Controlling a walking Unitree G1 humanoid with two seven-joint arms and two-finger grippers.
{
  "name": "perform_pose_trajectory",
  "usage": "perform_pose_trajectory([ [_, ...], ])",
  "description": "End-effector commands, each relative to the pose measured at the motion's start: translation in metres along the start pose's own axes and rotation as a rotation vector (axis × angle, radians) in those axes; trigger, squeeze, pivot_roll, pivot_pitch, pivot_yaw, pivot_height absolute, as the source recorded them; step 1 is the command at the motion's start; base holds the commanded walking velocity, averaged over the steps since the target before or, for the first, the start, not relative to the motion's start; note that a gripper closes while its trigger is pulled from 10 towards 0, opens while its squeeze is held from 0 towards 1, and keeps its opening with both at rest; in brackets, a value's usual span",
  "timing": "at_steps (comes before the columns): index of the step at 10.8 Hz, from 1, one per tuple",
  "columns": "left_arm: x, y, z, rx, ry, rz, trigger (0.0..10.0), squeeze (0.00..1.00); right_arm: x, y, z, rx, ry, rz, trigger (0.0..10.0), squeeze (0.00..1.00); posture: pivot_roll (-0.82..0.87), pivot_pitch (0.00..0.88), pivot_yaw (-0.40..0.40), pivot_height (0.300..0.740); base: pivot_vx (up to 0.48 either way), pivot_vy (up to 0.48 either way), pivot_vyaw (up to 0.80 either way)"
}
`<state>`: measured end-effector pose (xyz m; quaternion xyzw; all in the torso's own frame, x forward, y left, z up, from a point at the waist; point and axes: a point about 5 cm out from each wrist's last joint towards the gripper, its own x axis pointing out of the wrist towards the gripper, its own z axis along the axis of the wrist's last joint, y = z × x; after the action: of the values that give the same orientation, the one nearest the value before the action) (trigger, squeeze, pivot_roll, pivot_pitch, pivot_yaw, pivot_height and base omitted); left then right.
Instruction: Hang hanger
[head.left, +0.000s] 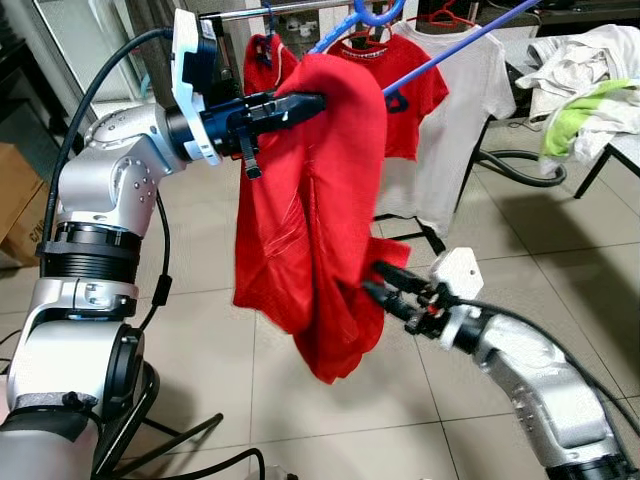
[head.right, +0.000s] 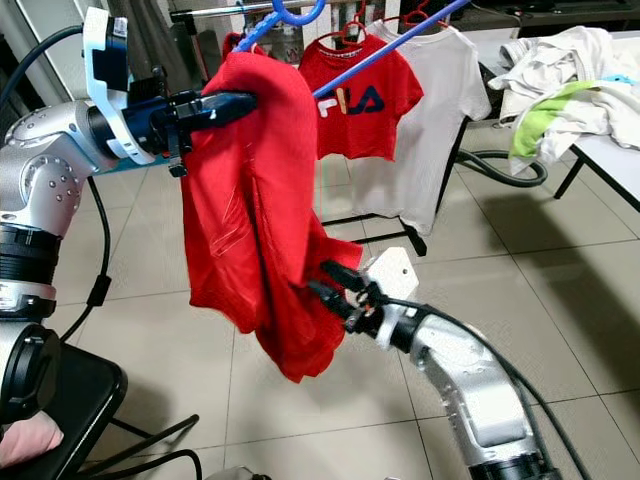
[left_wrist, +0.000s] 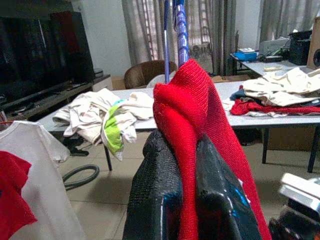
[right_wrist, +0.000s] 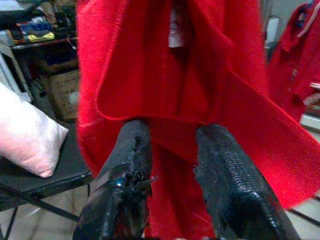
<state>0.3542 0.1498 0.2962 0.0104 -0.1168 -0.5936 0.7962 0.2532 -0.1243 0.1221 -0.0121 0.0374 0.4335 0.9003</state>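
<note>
- Left gripper (head.left: 305, 102) raised high, fingers pinched on the top fold of the red garment (head.left: 315, 220); left wrist view confirms cloth squeezed between both black fingers (left_wrist: 155, 195)
- Garment hangs free below the pinch, lower hem well above the tiled floor (head.left: 330, 410)
- Blue hanger (head.left: 440, 45): hook at the top edge of frame near the rack bar (head.left: 290, 10), one arm slanting out past the garment's upper right; rest hidden under the cloth
- Right gripper (head.left: 378, 280) low, at the garment's lower right edge, fingers spread; right wrist view shows red cloth across the gap between them, contact cannot be judged
- Head views add: red printed T-shirt (head.right: 362, 100) and white T-shirt (head.right: 425, 130) hanging on the rack just behind the garment
- Left wrist view adds: table (left_wrist: 280, 120) with heaped clothes, dark screen (left_wrist: 40, 55), curtains
- Right wrist view adds: pale cushion (right_wrist: 25, 135) on a black chair seat
- Open floor in front and to the right of the right arm; rack crowded behind
</note>
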Motion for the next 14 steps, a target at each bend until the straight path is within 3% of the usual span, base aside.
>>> perform_pose_trajectory([
  [1,-0.002,0.001,0.006,0.023,-0.028,0.013,0.0,0.0,0.008,0.008,0.004,-0.038,-0.021,0.044,10.0,1.0,-0.05,0.0,0.118,0.74,0.0,0.0,0.0],
  [4,-0.003,0.001,0.005,0.022,-0.023,0.014,0.0,0.0,0.009,0.013,0.005,-0.159,0.004,0.059,10.0,1.0,-0.04,0.0,0.112,0.74,0.0,0.0,0.0],
  [5,-0.004,0.001,0.003,0.021,-0.015,0.016,0.0,0.0,0.012,0.012,0.001,-0.286,0.064,0.029,10.0,0.0,-0.04,0.0,0.109,0.74,0.0,0.0,0.0],
  [8,-0.002,0.0,0.002,0.016,-0.02,0.015,0.0,0.0,0.033,0.016,-0.008,-0.258,0.089,-0.11,10.0,0.0,-0.04,0.0,0.11,0.74,0.0,0.0,0.0],
  [11,0.0,-0.001,0.002,0.012,-0.025,0.008,0.0,0.0,0.047,0.024,-0.015,-0.248,0.109,-0.099,10.0,0.0,-0.04,0.0,0.114,0.74,0.0,0.0,0.0],
  [12,0.001,-0.002,0.002,0.013,-0.027,0.007,0.0,0.0,0.05,0.025,-0.016,-0.23,0.105,-0.096,7.1,0.0,-0.04,0.0,0.114,0.74,0.0,0.0,0.0],
  [13,0.001,-0.001,0.004,0.013,-0.034,0.004,0.0,0.0,0.051,0.025,-0.017,-0.215,0.109,-0.088,1.8,0.0,-0.04,0.0,0.115,0.74,0.0,0.0,0.0],
  [14,0.001,-0.001,0.005,0.011,-0.042,0.001,0.0,0.0,0.051,0.024,-0.02,-0.212,0.116,-0.087,0.0,0.0,-0.04,0.0,0.115,0.74,0.0,0.0,0.0],
])
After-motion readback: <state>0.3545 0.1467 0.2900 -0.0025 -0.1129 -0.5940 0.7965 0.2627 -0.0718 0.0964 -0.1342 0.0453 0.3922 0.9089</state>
